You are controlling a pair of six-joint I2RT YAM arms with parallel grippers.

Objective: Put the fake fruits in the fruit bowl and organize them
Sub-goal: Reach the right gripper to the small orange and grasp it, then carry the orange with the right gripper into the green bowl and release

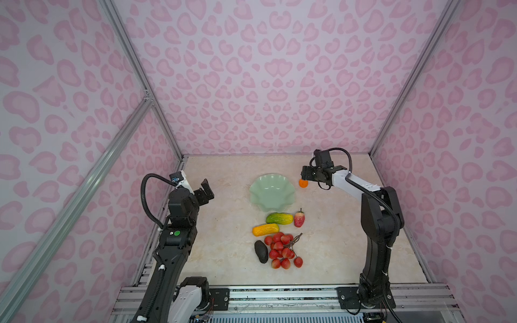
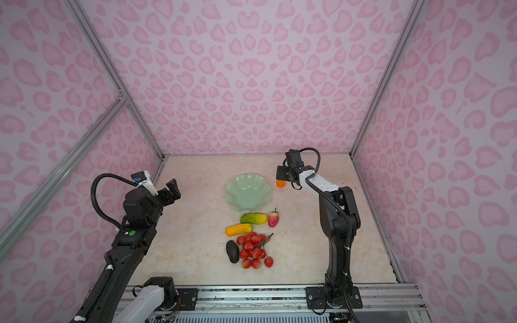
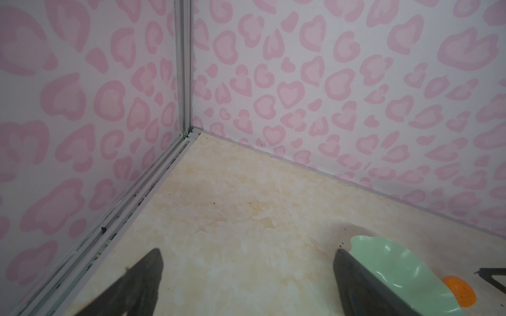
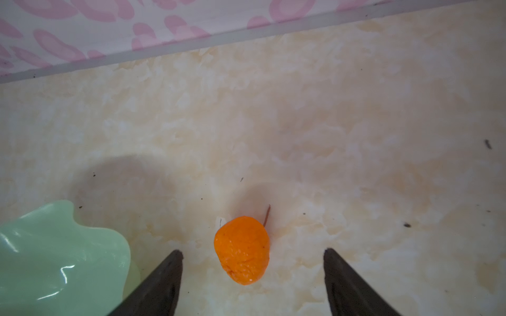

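At the left edge of the worktop point(image 1: 223, 251), the left claw point(image 1: 208, 190) hangs raised with its jaws wide apart and nothing between them. It faces the back corner, well apart from every fruit.

Near the middle sits the fruit bowl point(image 1: 271, 193), with no fruit in it in either top view. In front of it, toward the robot, five pieces lie on the worktop:
- the green-yellow oblong point(image 1: 279, 218), lying crosswise just beside the bowl's near rim;
- the strawberry-like piece point(image 1: 298, 219), at that oblong's right end;
- the yellow-orange oblong point(image 1: 265, 230), also lying crosswise;
- the dark avocado point(image 1: 260, 251), nearer still;
- the bunch of red berries point(image 1: 282, 250), to the right of the avocado.

To the right of the bowl's far side, just beside its rim but clear of it, rests the orange ball point(image 1: 303, 183).

The right claw point(image 4: 252, 253) is low over this ball, and the right arm is plainly the nearer one. In the right wrist view its fingers point(image 4: 169, 273) stand apart on either side of the ball, with a gap showing on each side, so nothing is gripped yet. The ball looks slightly egg-shaped. Its longer axis seems to run along the claw's reach, so the narrower width faces the jaws. A thin stem pokes out on the side away from the claw.

The move at hand is probably closing on the ball, then carrying it the short way left, over the wavy rim.
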